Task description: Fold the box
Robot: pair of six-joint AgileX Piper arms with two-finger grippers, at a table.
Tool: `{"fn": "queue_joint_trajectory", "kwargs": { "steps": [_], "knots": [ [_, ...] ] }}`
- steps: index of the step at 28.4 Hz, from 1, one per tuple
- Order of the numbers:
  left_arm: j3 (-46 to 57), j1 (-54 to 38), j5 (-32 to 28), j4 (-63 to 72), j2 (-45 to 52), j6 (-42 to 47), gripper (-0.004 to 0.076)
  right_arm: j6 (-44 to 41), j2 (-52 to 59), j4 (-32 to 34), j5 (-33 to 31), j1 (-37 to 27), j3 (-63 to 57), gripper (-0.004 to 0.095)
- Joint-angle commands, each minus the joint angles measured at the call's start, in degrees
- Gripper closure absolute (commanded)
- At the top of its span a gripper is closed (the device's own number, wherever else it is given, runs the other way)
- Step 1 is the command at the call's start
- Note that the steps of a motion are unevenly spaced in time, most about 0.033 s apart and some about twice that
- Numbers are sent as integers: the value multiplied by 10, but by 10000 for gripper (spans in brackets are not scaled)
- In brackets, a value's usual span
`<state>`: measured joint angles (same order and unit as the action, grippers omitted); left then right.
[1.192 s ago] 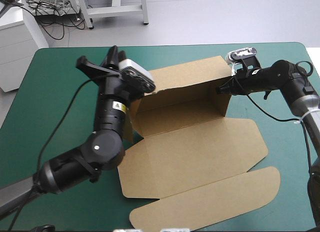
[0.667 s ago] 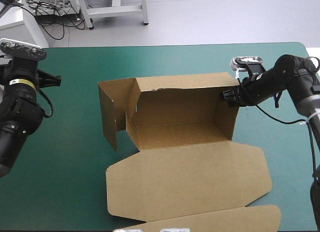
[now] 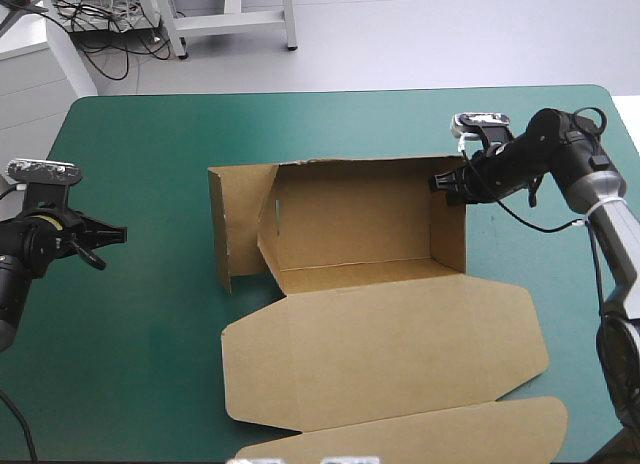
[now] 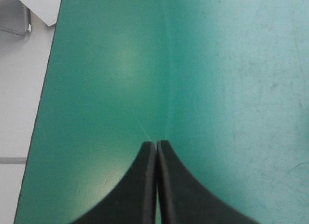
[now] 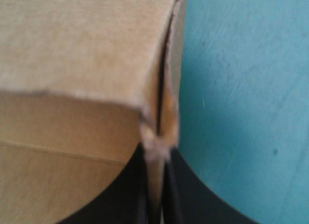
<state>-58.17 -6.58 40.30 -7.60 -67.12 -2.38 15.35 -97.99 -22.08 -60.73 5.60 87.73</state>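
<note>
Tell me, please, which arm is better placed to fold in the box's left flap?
Left, probably. The left gripper is shut on nothing, on that flap's side; the right gripper is shut on the box at its far right corner.

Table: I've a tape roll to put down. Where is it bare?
Bare: the cover between the box and the left arm, and the strip beyond the box. Crowded: the middle and near right, under its flat lid.
</note>
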Motion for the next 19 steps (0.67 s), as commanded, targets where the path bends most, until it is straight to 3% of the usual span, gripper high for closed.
{"fn": "queue_joint_trajectory", "kwargs": {
  "steps": [1,5,11,19],
  "knots": [
    [-14,-1,-28,6,11,-2,733,30,1,-8,69,2,9,904],
    [-14,-1,-18,10,10,-2,733,50,-10,-1,91,2,9,830],
    [-14,-1,-12,12,10,-2,733,52,-11,-4,121,2,19,487],
    [-14,-1,13,11,-8,-1,733,54,-10,4,42,1,181,460]
  ]
}}
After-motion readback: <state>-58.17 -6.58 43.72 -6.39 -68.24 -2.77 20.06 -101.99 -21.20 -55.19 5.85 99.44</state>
